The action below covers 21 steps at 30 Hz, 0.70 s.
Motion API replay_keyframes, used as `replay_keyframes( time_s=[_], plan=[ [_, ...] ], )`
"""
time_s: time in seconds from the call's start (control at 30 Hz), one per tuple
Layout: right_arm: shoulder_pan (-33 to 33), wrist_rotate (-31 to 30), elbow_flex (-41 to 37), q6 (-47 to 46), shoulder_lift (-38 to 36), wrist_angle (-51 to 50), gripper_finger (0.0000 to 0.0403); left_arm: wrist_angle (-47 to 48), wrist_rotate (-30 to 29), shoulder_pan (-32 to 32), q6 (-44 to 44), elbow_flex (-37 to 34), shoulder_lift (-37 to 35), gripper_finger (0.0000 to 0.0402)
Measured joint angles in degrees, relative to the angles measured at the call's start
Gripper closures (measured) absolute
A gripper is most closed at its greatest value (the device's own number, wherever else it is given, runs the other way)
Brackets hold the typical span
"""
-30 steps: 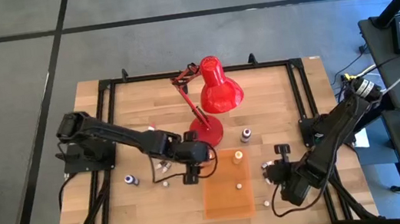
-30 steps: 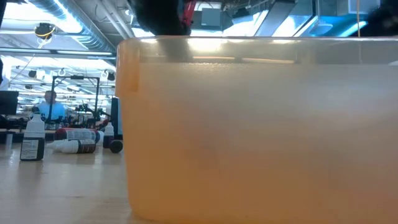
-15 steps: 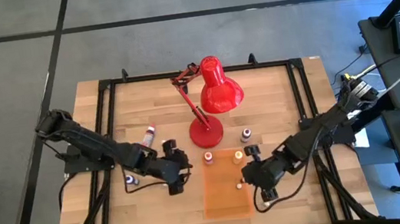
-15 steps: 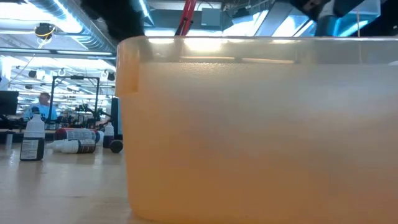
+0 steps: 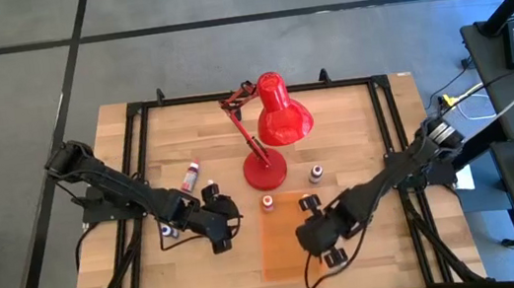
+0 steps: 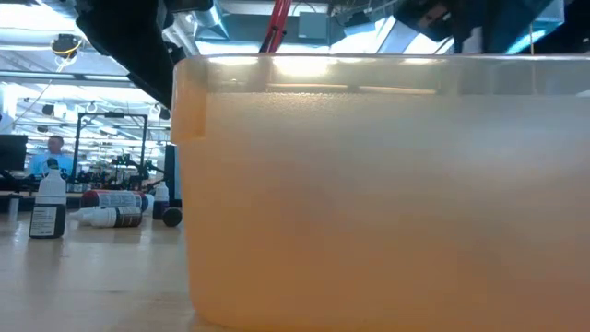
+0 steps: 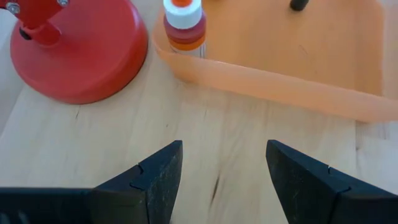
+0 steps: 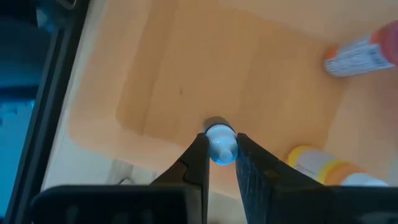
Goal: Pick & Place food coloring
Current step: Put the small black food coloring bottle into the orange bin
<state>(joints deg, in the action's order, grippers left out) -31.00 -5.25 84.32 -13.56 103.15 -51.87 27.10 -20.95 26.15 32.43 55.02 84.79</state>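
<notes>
Several tiny food coloring bottles are spread around the red lamp base [image 5: 266, 171]. An orange one [image 7: 185, 25] stands against the far edge of the flat orange tray [image 5: 286, 250]. A blue one [image 5: 167, 231] stands at the left, a dark one [image 5: 316, 173] at the right, and one [image 5: 189, 177] lies on its side. My right gripper [image 5: 318, 240] hovers over the tray, shut on a white-capped bottle [image 8: 219, 142]. My left gripper [image 7: 224, 180] is open over bare wood left of the tray, touching nothing. My right gripper pinches the small bottle just under its white cap [image 8: 219, 149] between its two fingertips. The fingers come from above, pointing steeply down. The bottle stands upright, cap up, over the tray floor; part of its dark body shows past the cap.
Two more bottles stand in the tray near the held one, a red-orange one [image 8: 357, 53] and a yellow-orange one [image 8: 317, 165]. The red desk lamp [image 5: 278, 111] stands behind the tray. The low view is mostly filled by the tray wall [image 6: 387, 184].
My right gripper, shut on the bottle, has travelled toward the table's left edge until it is over the tray, rolling as it went. My left gripper, open, has drawn back from the tray's far left corner toward the table's left, uncovering the orange bottle there.
</notes>
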Motion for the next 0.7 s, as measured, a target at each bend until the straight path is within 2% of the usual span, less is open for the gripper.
replay_keyframes(
  time_s=[0.13,0.33,0.7],
  plan=[
    [-1.20,0.00,4.78,-1.19,5.12,-4.69,0.0344,-0.26,-0.42,0.00,0.02,0.00,0.00,0.0174],
    [-3.11,-0.05,8.36,-3.07,10.51,-5.09,0.0344,-0.29,-0.42,0.00,0.00,0.00,0.00,0.0177],
    [-6.81,-4.19,8.59,-9.19,12.72,-3.30,0.0341,-0.21,1.14,0.00,-0.16,0.00,0.02,0.0177]
  ],
)
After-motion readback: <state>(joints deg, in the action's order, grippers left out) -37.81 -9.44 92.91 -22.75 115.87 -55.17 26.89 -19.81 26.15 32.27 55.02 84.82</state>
